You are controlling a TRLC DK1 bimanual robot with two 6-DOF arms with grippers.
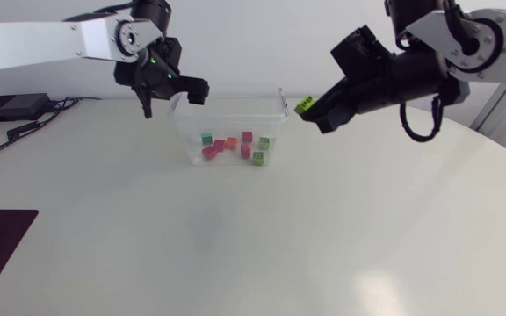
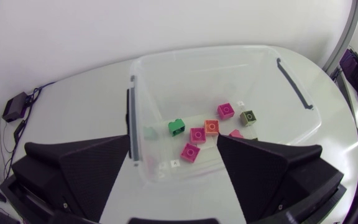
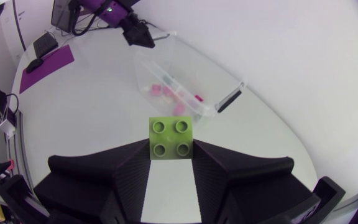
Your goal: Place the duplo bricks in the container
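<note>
The right gripper's (image 1: 313, 109) fingers are clamped on a lime-green duplo brick (image 3: 172, 137), held just beside the clear container's (image 1: 228, 89) right rim, seemingly ready to drop it in. The left gripper's (image 2: 173, 149) fingers stand apart above the container's left end. Other bricks (image 1: 235, 145) lie inside.

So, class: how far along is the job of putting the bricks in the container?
Done: several bricks lie in the clear container. In hand: the right gripper holds a lime brick beside the container's rim. The left gripper hangs open over the other end. Left: drop that brick in; no loose bricks show on the table.
</note>
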